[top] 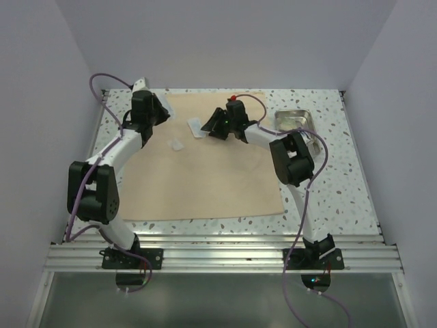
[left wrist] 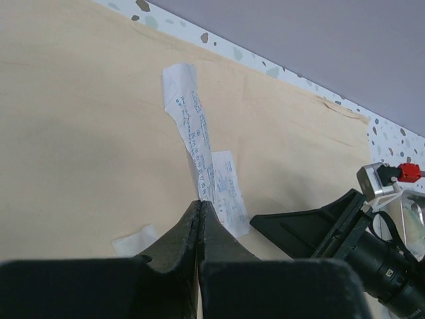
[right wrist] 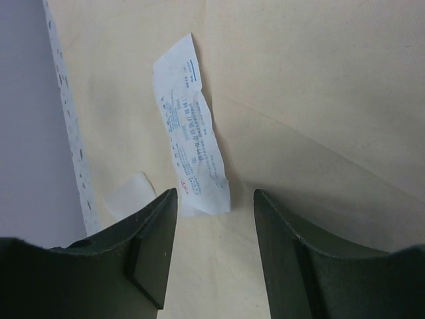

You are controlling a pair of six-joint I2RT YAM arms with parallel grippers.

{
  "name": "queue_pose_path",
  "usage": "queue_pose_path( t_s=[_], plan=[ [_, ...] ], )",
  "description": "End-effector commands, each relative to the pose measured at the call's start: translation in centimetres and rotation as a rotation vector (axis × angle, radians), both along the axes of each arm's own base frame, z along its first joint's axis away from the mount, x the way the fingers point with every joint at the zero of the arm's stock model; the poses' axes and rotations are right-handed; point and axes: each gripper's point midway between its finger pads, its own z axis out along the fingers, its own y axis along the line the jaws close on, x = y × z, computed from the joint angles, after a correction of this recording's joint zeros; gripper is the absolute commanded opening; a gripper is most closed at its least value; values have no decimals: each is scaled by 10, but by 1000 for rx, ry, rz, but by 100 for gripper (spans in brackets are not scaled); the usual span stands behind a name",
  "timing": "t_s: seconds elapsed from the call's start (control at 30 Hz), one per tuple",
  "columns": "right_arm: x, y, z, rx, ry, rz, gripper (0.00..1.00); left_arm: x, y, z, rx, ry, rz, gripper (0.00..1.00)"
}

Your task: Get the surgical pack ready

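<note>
The white printed gauze packet (right wrist: 189, 133) lies on the broad tan wrap sheet (right wrist: 319, 80) at twelve o'clock just beyond the parted, empty right fingers (right wrist: 149, 252), long axis eleven-to-five, while the clenched left fingers (left wrist: 179, 246) sit farther off.

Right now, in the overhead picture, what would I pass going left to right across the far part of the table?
Left arm's black gripper → small white paper scrap → printed white paper packet → right arm's black gripper → rectangular steel tray.
</note>
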Motion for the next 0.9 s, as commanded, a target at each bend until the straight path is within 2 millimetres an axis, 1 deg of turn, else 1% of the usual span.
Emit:
queue_pose_path(
  t_s=[0.0,0.07,0.13,0.17,0.33,0.37,0.43,0.47,0.5,0.53,0.57,0.6,0.63,0.67,0.7,0.73,0.77,0.8,0.83,0.87],
  plan=[
    [0,19,0,26,0,29,53,-9,17,6,51,-8,26,0],
    [-1,24,-4,34,5,36,52,-11,21,12,56,-21,32,0],
    [-2,30,-5,40,8,41,51,-12,25,14,60,-26,40,0],
    [-2,31,-9,40,17,38,50,-18,26,11,66,-4,40,0],
    [-3,37,-18,47,36,35,40,-20,28,19,74,-13,37,0],
    [-1,37,-18,48,37,34,34,-21,28,20,74,-18,35,0],
    [-1,38,-22,44,46,35,24,-22,26,23,71,-27,27,0],
    [1,39,-18,46,43,37,13,-22,26,27,69,-37,24,0],
    [1,40,-17,41,35,44,7,-22,24,27,66,-39,13,0],
    [3,40,-10,43,25,43,2,-23,23,28,64,-40,8,0],
    [4,38,-7,40,16,35,0,-23,22,32,62,-54,0,0],
    [4,37,1,38,2,36,0,-24,18,32,55,-55,-20,0],
    [6,35,19,44,-26,33,0,-26,15,32,49,-55,-36,0],
    [4,30,26,38,-35,26,0,-22,11,42,39,-100,-51,0],
    [8,23,35,29,-57,15,0,-24,4,41,23,-103,-91,0],
    [5,15,36,16,-57,8,0,-24,-2,42,15,-109,-111,0],
    [6,9,67,30,-101,0,0,-23,-7,44,2,-121,-130,0],
    [11,-6,75,20,-120,-18,0,-23,-15,43,-6,-122,-156,0],
    [6,-19,74,7,-108,-30,0,-25,-27,43,-8,-124,-181,0],
    [5,-31,99,20,-140,-45,0,-24,-33,42,-6,-121,-189,0]
  ],
)
